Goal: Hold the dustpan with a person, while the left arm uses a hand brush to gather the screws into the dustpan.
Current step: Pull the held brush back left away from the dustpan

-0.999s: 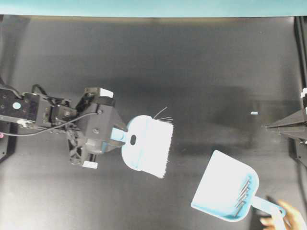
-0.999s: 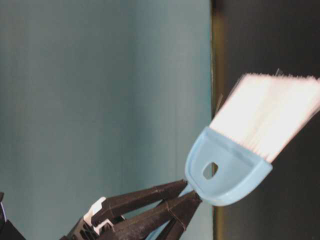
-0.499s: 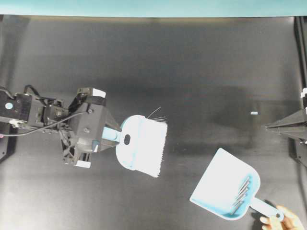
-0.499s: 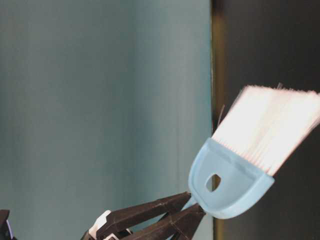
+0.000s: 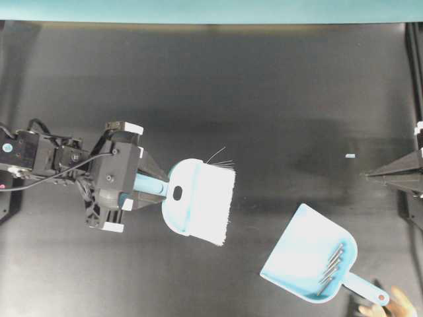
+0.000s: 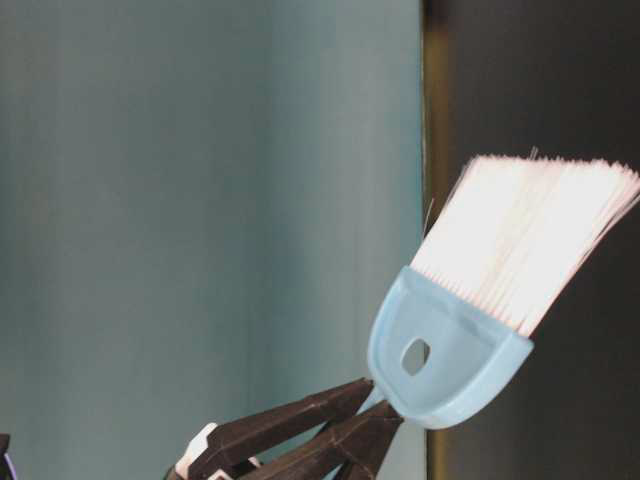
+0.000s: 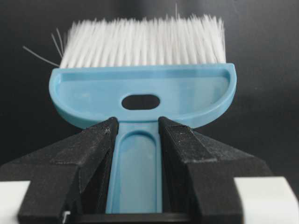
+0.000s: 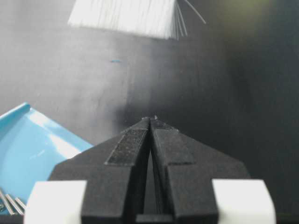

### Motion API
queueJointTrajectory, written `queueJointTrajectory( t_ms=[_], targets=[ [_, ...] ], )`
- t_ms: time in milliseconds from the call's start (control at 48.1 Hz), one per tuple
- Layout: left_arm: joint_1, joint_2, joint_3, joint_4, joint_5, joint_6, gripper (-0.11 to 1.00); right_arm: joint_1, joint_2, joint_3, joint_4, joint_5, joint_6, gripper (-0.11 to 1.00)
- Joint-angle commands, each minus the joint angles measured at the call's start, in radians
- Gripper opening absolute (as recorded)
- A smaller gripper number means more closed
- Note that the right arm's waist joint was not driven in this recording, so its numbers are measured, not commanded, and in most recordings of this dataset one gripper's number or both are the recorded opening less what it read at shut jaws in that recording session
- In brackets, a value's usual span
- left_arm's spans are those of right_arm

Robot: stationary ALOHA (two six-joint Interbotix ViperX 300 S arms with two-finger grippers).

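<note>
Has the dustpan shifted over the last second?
Yes, slightly. The dustpan has turned a little in the overhead view; screws remain inside.

A matte black table (image 5: 264, 86) fills the overhead view, bordered along its far edge by a teal wall (image 5: 198, 10), with one tiny pale fleck (image 5: 350, 156) lying near its right side.

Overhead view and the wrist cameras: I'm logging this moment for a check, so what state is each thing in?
Brush: clamped by its handle, apart from the dustpan.
Left gripper: shut on the brush handle.
Right gripper: shut, holding nothing.
Dustpan: on the table, mouth facing the brush.
Screws: lying inside the dustpan, near its handle.
Person's hand: at the dustpan handle's end.
Table: dark; no loose screws visible.
</note>
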Motion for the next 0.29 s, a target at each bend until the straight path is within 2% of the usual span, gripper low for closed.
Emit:
queueJointTrajectory(
  t_ms=[0,270],
  targets=[
    [-0.005,0.008,0.002,0.002,-0.021,-0.002,0.3,0.0,0.005,-0.006,-0.002,-0.005,-0.006,0.0],
    [-0.029,0.06,0.008,0.002,-0.04,0.002,0.3,0.0,0.005,-0.005,-0.002,-0.005,-0.006,0.0]
  ],
)
